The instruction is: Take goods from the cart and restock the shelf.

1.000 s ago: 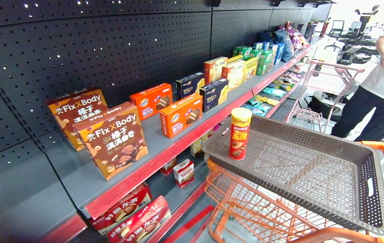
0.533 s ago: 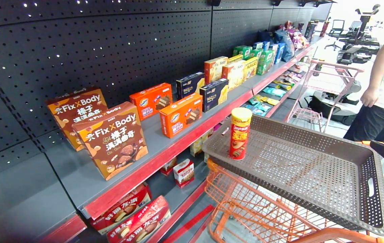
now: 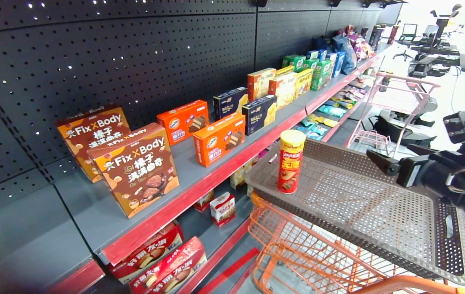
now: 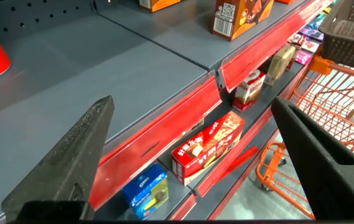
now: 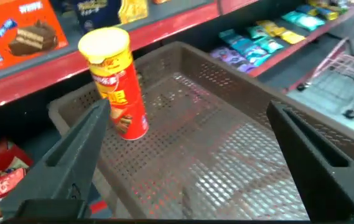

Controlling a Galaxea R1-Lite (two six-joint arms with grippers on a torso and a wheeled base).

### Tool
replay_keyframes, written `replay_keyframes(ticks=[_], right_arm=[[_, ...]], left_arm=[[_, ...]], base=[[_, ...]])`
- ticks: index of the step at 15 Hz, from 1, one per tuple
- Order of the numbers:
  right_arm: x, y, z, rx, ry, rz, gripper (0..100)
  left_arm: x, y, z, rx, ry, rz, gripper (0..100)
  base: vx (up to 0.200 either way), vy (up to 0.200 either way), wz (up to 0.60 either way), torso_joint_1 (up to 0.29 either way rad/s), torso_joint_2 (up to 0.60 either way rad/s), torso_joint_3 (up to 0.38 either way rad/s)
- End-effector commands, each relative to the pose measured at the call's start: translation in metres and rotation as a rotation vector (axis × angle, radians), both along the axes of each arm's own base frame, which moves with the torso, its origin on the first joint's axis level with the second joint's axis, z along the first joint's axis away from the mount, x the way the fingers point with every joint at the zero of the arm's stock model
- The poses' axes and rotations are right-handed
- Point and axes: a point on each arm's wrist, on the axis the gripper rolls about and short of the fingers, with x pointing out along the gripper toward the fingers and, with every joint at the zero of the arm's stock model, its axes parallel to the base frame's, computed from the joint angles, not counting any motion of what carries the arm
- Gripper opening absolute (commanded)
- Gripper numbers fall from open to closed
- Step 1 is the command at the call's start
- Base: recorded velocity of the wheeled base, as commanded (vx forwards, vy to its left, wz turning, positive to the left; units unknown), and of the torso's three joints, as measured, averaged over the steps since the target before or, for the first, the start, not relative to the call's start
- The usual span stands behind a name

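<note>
A red chips can (image 3: 291, 161) with a yellow lid stands upright in the near-left corner of the brown perforated basket (image 3: 379, 212) on the orange cart (image 3: 297, 253). My right gripper (image 3: 410, 141) hangs open over the basket's right side, well apart from the can. In the right wrist view the can (image 5: 114, 81) stands ahead of the open right gripper (image 5: 189, 112), toward one finger. My left gripper (image 4: 192, 106) is open with nothing in it, above the grey shelf board (image 4: 102, 68) with its red edge.
The grey shelf (image 3: 199, 171) carries brown boxes (image 3: 134, 167), orange boxes (image 3: 218, 139), dark blue boxes (image 3: 259, 114) and more goods farther along. Red packs (image 3: 167, 261) lie on lower shelves. A pink cart (image 3: 395, 106) stands behind the basket.
My right arm has come in from the right and now reaches over the basket. The can and the shelf goods have not moved.
</note>
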Motion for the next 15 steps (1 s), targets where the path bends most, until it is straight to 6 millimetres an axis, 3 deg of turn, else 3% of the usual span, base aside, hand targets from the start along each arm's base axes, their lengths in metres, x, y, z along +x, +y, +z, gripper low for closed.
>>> replay_keyframes(ticks=[1, 3, 5, 7, 15], right_arm=[[0.028, 0.015, -0.030, -0.016, 0.080, 0.036, 100], [0.051, 0.021, -0.043, -0.007, 0.037, 0.045, 100], [0.062, 0.025, -0.049, -0.003, 0.019, 0.101, 100], [0.075, 0.029, -0.039, -0.001, -0.027, 0.191, 100], [0.086, 0.059, -0.049, -0.003, -0.045, 0.406, 100]], left_arm=[[0.000, 0.000, 0.000, 0.000, 0.000, 0.000, 100], [0.000, 0.000, 0.000, 0.000, 0.000, 0.000, 100], [0.000, 0.000, 0.000, 0.000, 0.000, 0.000, 100], [0.000, 0.000, 0.000, 0.000, 0.000, 0.000, 100], [0.000, 0.000, 0.000, 0.000, 0.000, 0.000, 100]], base=[[0.000, 0.000, 0.00, 0.000, 0.00, 0.000], [0.000, 0.000, 0.00, 0.000, 0.00, 0.000], [0.000, 0.000, 0.00, 0.000, 0.00, 0.000], [0.000, 0.000, 0.00, 0.000, 0.00, 0.000], [0.000, 0.000, 0.00, 0.000, 0.00, 0.000]])
